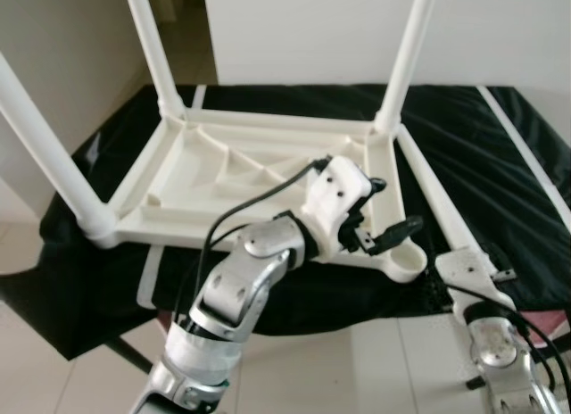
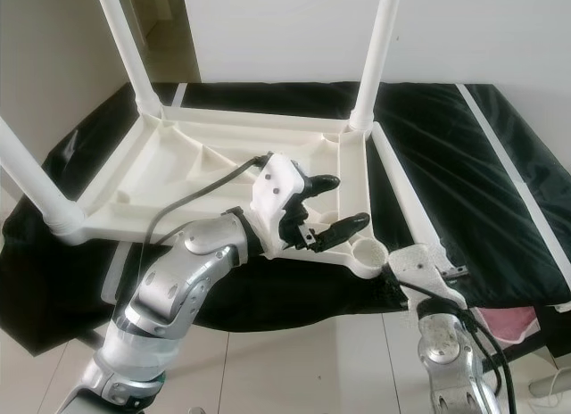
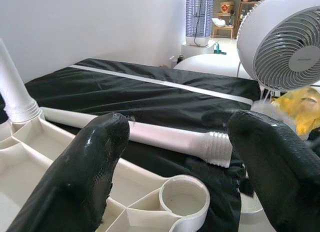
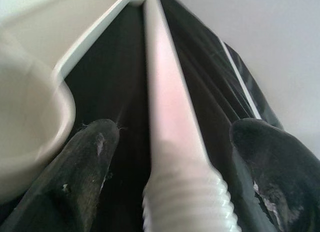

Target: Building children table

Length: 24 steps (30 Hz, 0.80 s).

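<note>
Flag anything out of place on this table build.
One leg lies loose on the black cover beside the upturned tabletop, while three legs stand screwed in. The near corner socket is empty. The right gripper straddles the loose leg's threaded end, open; the left gripper hovers open over the socket.

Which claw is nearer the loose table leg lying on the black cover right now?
Right. The right claw is open astride the loose leg's threaded end. The left claw is open over the upturned tabletop, beside the empty corner socket.
</note>
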Tool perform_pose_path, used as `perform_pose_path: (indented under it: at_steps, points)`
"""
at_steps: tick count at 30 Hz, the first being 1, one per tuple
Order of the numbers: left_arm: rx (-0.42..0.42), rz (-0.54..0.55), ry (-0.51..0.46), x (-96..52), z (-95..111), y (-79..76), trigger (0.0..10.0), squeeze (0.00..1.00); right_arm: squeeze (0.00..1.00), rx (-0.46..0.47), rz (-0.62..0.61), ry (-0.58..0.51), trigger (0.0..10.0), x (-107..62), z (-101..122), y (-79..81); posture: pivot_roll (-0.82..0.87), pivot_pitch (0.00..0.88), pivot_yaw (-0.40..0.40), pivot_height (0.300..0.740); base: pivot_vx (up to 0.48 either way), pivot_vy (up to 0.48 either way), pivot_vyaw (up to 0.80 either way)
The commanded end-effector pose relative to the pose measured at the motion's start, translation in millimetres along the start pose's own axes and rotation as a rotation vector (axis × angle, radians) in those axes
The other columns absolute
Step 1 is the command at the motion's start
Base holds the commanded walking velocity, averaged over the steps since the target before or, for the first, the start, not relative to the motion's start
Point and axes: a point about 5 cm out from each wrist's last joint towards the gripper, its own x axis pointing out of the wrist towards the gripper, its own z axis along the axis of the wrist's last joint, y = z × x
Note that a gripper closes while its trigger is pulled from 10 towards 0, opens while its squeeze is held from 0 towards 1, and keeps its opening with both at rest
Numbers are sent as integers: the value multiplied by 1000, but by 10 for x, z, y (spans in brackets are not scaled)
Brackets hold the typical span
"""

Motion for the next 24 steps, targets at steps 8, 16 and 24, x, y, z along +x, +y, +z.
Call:
perform_pose_path:
  at_steps: [8,16,24]
  points:
    - [24,-4,-15,26,62,-10,10000,0,0,205,-37,28,10000,128,92,-78,-90,49,4,740,0,0,0]
    - [114,-34,-1,85,82,-80,10000,0,0,458,-33,138,10000,437,89,-35,-85,64,5,740,0,0,0]
    - [111,-23,-4,91,107,-126,10000,0,0,553,-54,214,10000,627,157,-121,-78,99,9,740,0,0,0]
